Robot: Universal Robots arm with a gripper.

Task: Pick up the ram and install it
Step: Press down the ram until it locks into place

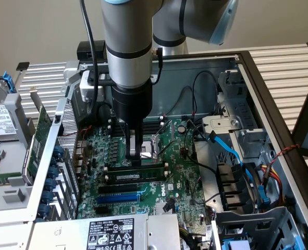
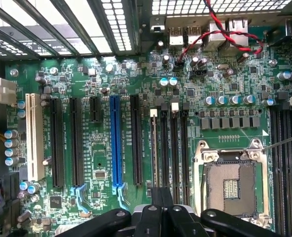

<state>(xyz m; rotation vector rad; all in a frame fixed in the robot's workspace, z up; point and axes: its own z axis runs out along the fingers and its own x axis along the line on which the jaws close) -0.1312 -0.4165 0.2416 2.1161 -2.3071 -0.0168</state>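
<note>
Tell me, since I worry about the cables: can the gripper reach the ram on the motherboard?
Probably yes. The shut gripper hangs right by the ram, with nothing between them; the blue and black cables lie off toward the exterior view's right.

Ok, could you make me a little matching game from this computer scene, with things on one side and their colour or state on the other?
Things:
1. gripper
2. the ram
3. processor socket
4. twisted wires

Colour or state:
A. empty, metal-framed
B. red and black
C. green with a white label
D. shut, fingers together

Pairs: 1-D, 2-C, 3-A, 4-B
</note>
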